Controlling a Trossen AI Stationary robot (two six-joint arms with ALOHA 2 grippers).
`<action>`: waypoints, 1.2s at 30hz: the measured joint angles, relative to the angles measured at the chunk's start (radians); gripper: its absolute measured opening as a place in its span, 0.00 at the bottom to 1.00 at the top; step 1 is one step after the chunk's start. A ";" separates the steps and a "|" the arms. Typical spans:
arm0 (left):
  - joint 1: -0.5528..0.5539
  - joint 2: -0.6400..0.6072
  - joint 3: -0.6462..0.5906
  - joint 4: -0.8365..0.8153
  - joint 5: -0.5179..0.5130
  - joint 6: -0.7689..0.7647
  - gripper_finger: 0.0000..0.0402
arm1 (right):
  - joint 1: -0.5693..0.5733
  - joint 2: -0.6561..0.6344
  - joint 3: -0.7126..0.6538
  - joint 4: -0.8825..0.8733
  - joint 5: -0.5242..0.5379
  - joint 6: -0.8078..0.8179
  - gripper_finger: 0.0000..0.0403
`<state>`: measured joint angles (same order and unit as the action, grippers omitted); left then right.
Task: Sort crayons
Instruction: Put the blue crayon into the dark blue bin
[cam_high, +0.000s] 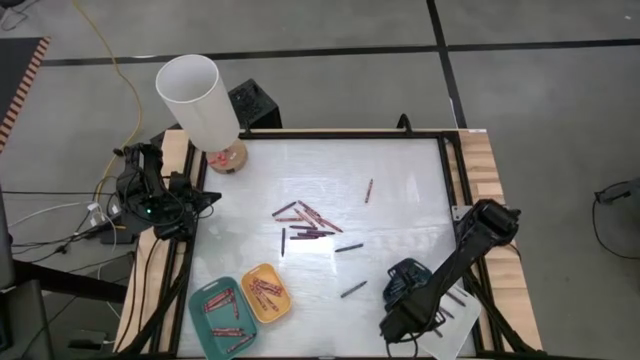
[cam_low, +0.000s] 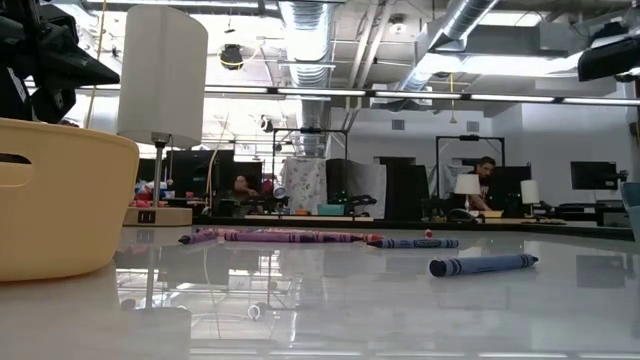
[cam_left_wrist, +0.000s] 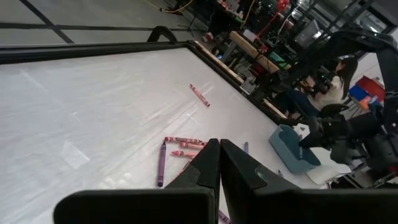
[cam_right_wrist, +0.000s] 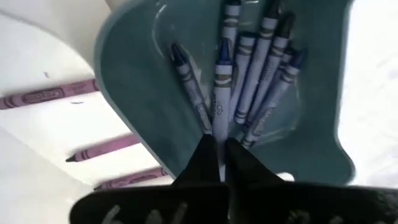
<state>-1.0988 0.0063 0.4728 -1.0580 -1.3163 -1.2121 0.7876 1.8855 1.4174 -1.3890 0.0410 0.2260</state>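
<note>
My right gripper (cam_right_wrist: 219, 144) hangs over the dark-blue tray (cam_right_wrist: 143, 93) at the table's near right (cam_high: 403, 277), shut on a blue crayon (cam_right_wrist: 219, 93). Several blue crayons (cam_right_wrist: 264, 68) lie in that tray. Purple crayons (cam_right_wrist: 43, 96) lie on the white tray (cam_high: 458, 322) beside it. A loose pile of crayons (cam_high: 305, 220) rests flat mid-table, with single ones (cam_high: 369, 190) (cam_high: 349, 247) (cam_high: 353, 290) around it. More crayons fill the teal tray (cam_high: 200, 300) and the yellow tray (cam_high: 283, 310). My left gripper (cam_left_wrist: 219, 163) is shut on nothing at the table's left edge (cam_high: 195, 200). My right gripper pinches the blue crayon by its near end (cam_right_wrist: 215, 129) between its two fingertips, coming steeply from above. The crayon runs on along the line of the fingers, down into the dark-blue tray among the others there. Whether its far end touches the tray, I cannot tell.
A white-shaded lamp (cam_high: 200, 100) stands at the table's far left corner. A dark raised frame (cam_high: 340, 134) borders the white tabletop. In the low view the yellow tray (cam_low: 50, 190) fills the left, and blue crayons (cam_low: 485, 264) lie on the table beyond.
</note>
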 joint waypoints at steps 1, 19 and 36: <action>0.000 0.000 0.000 0.000 0.000 0.000 0.00 | 0.000 0.002 0.000 0.004 -0.007 -0.001 0.00; 0.000 0.000 0.000 -0.002 -0.005 0.003 0.00 | 0.002 0.001 -0.069 0.107 -0.017 -0.025 0.00; 0.000 0.000 0.000 -0.001 -0.010 -0.001 0.00 | -0.006 0.001 -0.133 0.162 -0.017 -0.017 0.03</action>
<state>-1.0991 0.0063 0.4728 -1.0588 -1.3258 -1.2127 0.7818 1.8862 1.2846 -1.2267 0.0242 0.2087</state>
